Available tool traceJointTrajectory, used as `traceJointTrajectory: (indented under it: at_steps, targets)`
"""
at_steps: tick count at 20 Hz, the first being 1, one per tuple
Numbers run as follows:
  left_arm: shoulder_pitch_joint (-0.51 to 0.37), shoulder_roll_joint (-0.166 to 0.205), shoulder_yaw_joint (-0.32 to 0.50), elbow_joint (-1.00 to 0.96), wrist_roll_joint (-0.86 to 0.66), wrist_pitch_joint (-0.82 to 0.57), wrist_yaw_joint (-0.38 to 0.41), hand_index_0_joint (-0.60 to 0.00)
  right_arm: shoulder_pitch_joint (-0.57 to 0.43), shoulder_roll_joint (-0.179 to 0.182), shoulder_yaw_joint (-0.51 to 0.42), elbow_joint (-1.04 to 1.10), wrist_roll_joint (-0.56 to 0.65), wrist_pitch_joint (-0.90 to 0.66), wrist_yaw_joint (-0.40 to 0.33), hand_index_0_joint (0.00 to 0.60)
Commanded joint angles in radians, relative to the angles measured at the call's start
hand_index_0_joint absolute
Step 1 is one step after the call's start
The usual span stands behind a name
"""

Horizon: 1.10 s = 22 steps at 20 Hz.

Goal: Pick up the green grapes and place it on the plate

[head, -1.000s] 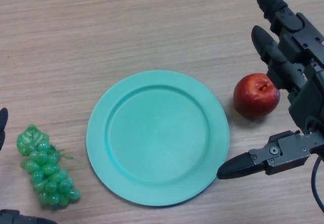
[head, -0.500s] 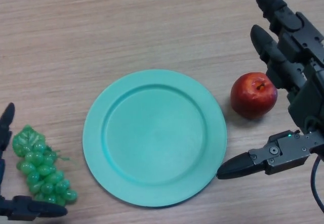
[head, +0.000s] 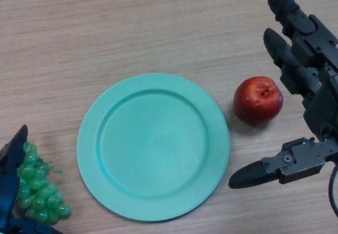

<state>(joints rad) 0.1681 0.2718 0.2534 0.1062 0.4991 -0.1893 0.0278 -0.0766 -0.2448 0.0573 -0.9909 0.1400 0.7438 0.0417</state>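
My left hand (head: 9, 181) is at the lower left corner, over the green grapes (head: 37, 189); I cannot tell if its fingers close on them. My right hand (head: 306, 86) is at the right side, fingers straight and spread, thumb apart, holding nothing. The grapes lie on the table (head: 132, 28), just beside the plate (head: 153, 147). I count one bunch, one plate and one red apple (head: 258, 100).

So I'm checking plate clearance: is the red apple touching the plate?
Apart. The head view shows a strip of bare table between the red apple and the rim of the teal plate.
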Motion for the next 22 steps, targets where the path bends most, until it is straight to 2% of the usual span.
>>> traceJointTrajectory:
  at_steps: [1, 2, 3, 4, 5, 7, 9, 12, 14, 15, 16, 17, 20, 22]
  targets:
    - [0.019, 0.016, 0.037, -0.087, -0.137, -0.027, -0.003, -0.451, -0.019, -0.025, -0.034, -0.056, 0.013, -0.124, -0.035, 0.000]
    - [0.028, 0.003, 0.051, -0.118, -0.223, -0.022, -0.049, -0.550, -0.019, -0.035, -0.031, -0.056, 0.029, -0.125, -0.051, 0.000]
    - [0.032, -0.007, 0.065, -0.143, -0.299, -0.004, -0.099, -0.600, -0.019, -0.049, -0.030, -0.056, 0.050, -0.127, -0.070, 0.000]
    - [0.047, -0.008, 0.065, -0.172, -0.342, 0.014, -0.166, -0.600, -0.019, -0.052, -0.030, -0.056, 0.059, -0.128, -0.077, 0.000]
    - [0.072, -0.017, 0.077, -0.221, -0.412, 0.057, -0.266, -0.600, -0.016, -0.057, -0.026, -0.056, 0.075, -0.130, -0.092, 0.000]
    - [0.077, -0.022, 0.127, -0.273, -0.486, 0.132, -0.341, -0.600, -0.022, -0.080, -0.017, -0.056, 0.115, -0.123, -0.129, 0.000]
    - [0.056, -0.017, 0.184, -0.281, -0.526, 0.181, -0.364, -0.600, -0.036, -0.112, -0.009, -0.056, 0.153, -0.118, -0.167, 0.000]
    - [0.029, 0.002, 0.256, -0.290, -0.563, 0.188, -0.362, -0.600, -0.040, -0.137, 0.011, -0.056, 0.176, -0.136, -0.202, 0.000]
    - [0.016, 0.006, 0.284, -0.306, -0.594, 0.199, -0.348, -0.600, -0.038, -0.141, 0.014, -0.056, 0.183, -0.139, -0.210, 0.200]
    - [0.002, 0.012, 0.309, -0.320, -0.602, 0.176, -0.313, -0.600, -0.039, -0.145, 0.013, -0.056, 0.193, -0.141, -0.216, 0.349]
    - [-0.011, 0.017, 0.332, -0.339, -0.605, 0.147, -0.273, -0.600, -0.039, -0.149, 0.012, -0.056, 0.202, -0.142, -0.223, 0.449]
    - [-0.034, 0.029, 0.382, -0.428, -0.590, 0.082, -0.170, -0.600, -0.041, -0.158, 0.004, -0.056, 0.222, -0.148, -0.234, 0.592]
    - [-0.055, 0.015, 0.368, -0.580, -0.517, 0.052, -0.099, -0.600, -0.045, -0.161, -0.002, -0.056, 0.223, -0.151, -0.234, 0.600]
    - [-0.050, 0.009, 0.341, -0.637, -0.490, 0.066, -0.119, -0.600, -0.044, -0.159, -0.007, -0.056, 0.223, -0.151, -0.232, 0.400]
